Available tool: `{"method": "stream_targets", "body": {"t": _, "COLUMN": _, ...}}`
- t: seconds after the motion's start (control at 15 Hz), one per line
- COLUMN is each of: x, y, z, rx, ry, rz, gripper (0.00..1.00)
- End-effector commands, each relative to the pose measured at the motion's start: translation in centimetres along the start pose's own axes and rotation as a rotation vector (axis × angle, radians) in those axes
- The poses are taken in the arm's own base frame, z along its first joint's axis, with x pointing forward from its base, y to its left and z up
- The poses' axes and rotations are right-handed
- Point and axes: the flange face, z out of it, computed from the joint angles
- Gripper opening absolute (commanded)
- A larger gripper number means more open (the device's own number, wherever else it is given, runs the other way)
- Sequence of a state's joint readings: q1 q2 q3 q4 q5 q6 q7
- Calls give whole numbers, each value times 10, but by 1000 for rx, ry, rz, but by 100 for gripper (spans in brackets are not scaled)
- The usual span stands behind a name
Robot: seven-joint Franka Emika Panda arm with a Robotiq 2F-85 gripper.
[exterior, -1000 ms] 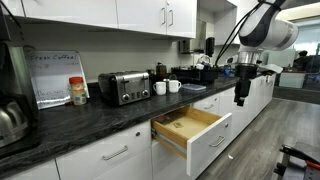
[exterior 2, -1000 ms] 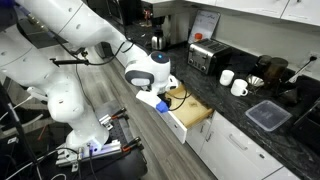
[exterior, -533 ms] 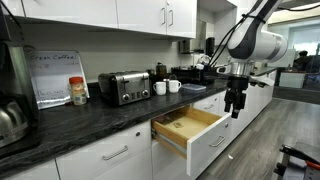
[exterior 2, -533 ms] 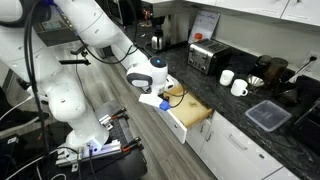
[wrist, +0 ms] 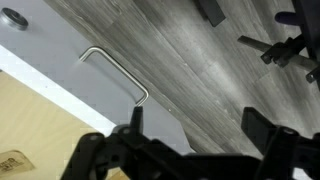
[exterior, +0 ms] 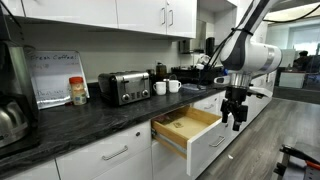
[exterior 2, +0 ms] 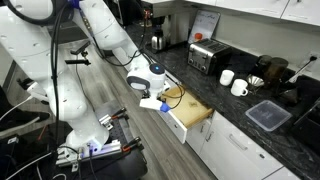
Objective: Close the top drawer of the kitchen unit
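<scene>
The top drawer (exterior: pixel 190 130) of the kitchen unit (exterior: pixel 110 155) stands pulled out, its light wooden interior showing. It also shows in the other exterior view (exterior 2: pixel 190 112). My gripper (exterior: pixel 237 118) hangs open and empty in front of the drawer's white front, a little to its side, fingers pointing down. In an exterior view the gripper (exterior 2: pixel 155 100) sits just outside the drawer front. The wrist view shows the white drawer front with its silver bar handle (wrist: pixel 115 72), the wood interior (wrist: pixel 35 130), and my two open fingers (wrist: pixel 195 125) over the grey floor.
On the dark countertop (exterior: pixel 90 115) stand a toaster (exterior: pixel 124 87), white mugs (exterior: pixel 167 87), a jar (exterior: pixel 78 91) and a kettle (exterior: pixel 10 120). Wall cupboards (exterior: pixel 120 12) hang above. A black tripod base (wrist: pixel 285 45) and equipment (exterior 2: pixel 105 150) stand on the floor.
The arm has moved the gripper closer toward the open drawer's front and slightly lower. The drawer has not moved.
</scene>
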State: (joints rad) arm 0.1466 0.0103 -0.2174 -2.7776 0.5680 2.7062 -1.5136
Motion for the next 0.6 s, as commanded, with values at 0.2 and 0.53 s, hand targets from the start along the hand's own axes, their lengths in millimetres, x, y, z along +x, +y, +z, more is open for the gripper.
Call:
{"method": "stream_targets", "body": {"t": 0.2, "x": -3, "y": -3, "z": 24, "rx": 36, "ry": -23, "rz": -90, "gripper": 100}}
{"method": "stream_targets", "body": {"t": 0.53, "x": -5, "y": 0, "z": 41, "rx": 44, "ry": -23, "rz": -90, "gripper": 100}}
